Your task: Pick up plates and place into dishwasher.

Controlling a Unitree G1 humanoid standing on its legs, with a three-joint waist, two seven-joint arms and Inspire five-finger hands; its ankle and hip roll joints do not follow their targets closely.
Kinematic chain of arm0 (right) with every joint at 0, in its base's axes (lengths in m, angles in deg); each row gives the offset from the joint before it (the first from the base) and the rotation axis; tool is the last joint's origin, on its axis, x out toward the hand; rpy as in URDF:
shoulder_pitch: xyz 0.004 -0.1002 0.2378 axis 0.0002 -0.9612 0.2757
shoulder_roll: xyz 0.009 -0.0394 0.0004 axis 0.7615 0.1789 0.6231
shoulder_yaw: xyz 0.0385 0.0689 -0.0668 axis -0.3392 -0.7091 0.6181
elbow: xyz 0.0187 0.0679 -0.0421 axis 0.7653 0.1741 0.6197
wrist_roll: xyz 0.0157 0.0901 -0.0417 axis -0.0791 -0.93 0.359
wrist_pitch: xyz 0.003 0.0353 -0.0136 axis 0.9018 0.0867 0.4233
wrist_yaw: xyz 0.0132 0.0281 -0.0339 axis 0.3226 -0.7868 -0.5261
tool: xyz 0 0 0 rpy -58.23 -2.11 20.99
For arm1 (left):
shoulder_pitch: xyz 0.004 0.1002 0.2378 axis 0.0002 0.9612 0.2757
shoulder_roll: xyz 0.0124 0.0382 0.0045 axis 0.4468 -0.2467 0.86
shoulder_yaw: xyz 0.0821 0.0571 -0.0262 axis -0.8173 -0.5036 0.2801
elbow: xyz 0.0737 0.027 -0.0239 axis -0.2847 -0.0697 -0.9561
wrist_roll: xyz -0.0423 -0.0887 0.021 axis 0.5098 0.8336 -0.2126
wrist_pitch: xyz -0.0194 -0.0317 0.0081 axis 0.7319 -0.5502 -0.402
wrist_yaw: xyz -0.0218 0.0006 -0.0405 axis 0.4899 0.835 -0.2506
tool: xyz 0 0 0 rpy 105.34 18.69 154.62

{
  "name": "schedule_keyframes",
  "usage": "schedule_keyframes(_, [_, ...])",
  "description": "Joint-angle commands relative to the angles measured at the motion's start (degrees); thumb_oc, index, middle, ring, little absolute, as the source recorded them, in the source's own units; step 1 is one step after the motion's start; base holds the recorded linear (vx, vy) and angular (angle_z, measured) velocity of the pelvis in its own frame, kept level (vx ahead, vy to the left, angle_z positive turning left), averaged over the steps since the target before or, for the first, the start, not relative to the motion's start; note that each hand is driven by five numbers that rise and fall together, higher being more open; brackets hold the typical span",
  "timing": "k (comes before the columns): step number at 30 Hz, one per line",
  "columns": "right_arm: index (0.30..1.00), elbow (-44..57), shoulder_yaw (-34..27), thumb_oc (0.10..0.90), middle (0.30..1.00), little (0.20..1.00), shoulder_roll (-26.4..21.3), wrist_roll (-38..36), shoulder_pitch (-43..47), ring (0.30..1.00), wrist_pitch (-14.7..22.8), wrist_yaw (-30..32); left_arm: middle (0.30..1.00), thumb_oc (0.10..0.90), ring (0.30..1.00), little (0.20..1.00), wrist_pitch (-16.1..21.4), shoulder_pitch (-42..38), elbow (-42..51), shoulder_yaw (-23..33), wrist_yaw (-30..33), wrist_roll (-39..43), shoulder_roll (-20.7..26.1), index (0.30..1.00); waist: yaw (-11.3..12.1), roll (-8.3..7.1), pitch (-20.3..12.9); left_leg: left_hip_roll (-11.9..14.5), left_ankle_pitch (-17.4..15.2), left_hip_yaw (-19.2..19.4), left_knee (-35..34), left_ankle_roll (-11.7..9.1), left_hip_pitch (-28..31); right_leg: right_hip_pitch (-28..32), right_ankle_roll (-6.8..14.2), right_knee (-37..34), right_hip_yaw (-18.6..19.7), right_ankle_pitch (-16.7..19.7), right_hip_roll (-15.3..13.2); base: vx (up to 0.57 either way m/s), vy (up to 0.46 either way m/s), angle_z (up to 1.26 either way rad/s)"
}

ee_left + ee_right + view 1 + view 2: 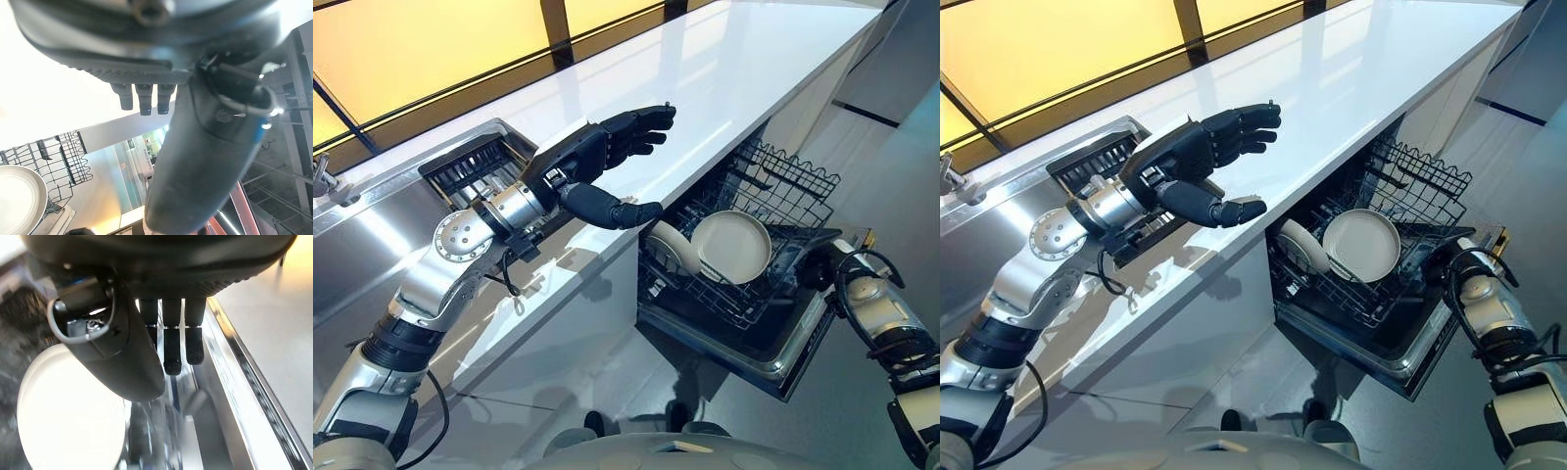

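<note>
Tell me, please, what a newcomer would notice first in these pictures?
First, the left hand, open and empty, raised over the white countertop. Next, the open dishwasher under that counter, with two pale plates standing in its lower rack. The right hand is at the rack's right side, fingers straight, holding nothing.

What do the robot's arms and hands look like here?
Both arms are silver-grey metal with black bands and round joint housings. The left hand and right hand are dark, with segmented fingers and a thick thumb. A looped wire sits at each wrist.
</note>
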Motion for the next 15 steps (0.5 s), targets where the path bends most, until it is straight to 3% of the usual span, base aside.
schedule_keyframes(1, [0.3,-1.4,3.7,0.1,0.3,0.2,-1.4,0.5,7.6,0.3,2.3,1.3,0.9,0.8,0.9,0.9,4.5,-6.8,3.1,0.6,1.5,1.7,-1.7,0.9,1.0,-1.82,-2.9,-3.2,-3.1,-0.1,0.1,2.1,0.0,1.3,1.6,0.3,-1.6,0.5,0.6,0.0,0.0,0.0])
schedule_keyframes(9, [0.3,-4.3,4.5,0.1,0.3,0.2,2.8,0.6,6.2,0.3,3.8,0.9,0.9,0.8,0.9,0.9,4.3,-6.0,3.2,0.6,0.7,0.8,-3.2,0.9,1.6,-1.49,-2.6,-3.1,-3.1,-0.2,0.1,2.2,-0.1,1.2,1.5,0.3,-1.7,0.4,0.6,0.0,0.0,0.0])
schedule_keyframes(15, [0.3,-7.7,5.5,0.1,0.3,0.2,4.9,1.2,5.0,0.3,0.4,-0.4,0.9,0.8,0.9,0.9,4.0,-5.6,4.0,0.9,1.2,0.8,-3.6,0.9,1.9,-1.26,-2.5,-3.0,-3.0,-0.2,0.1,2.1,-0.2,1.2,1.6,0.3,-1.8,0.3,0.6,0.0,-0.002,0.01])
